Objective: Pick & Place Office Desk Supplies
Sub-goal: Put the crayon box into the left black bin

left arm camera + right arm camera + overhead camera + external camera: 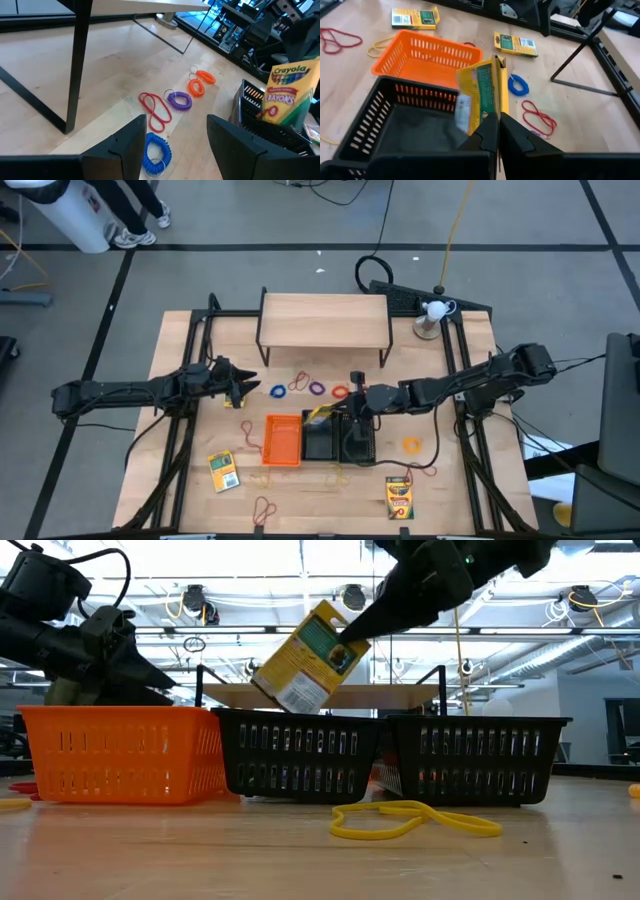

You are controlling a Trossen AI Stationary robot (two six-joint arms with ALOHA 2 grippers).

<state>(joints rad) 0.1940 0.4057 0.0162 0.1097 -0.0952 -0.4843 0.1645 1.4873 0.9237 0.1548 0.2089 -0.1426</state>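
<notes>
My right gripper (345, 412) is shut on a yellow-and-green crayon box (305, 660), which is in the air over the middle black mesh tray (295, 755). The orange tray (283, 438) stands to that tray's left and the second black tray (358, 440) to its right. My left gripper (175, 145) is open and hovers short of the blue coil band (157, 152). It touches nothing. Red (155, 110), purple (180, 100) and orange bands (197, 82) lie in a row on the table beyond it. My right gripper pinches the crayon box between its two fingers at one end edge (492, 112); in the low view this is the box's upper corner (350, 635). The fingers slant down from the table's right side. The box is lifted clear and hangs tilted below them, above the black tray.
Other crayon boxes lie on the table at the near left (223, 470), the near right (399, 498) and close to the left gripper (516, 43). Loose bands lie around the trays: yellow (415, 820), orange (411, 445), red (262, 508). A wooden shelf (324, 320) stands at the far edge.
</notes>
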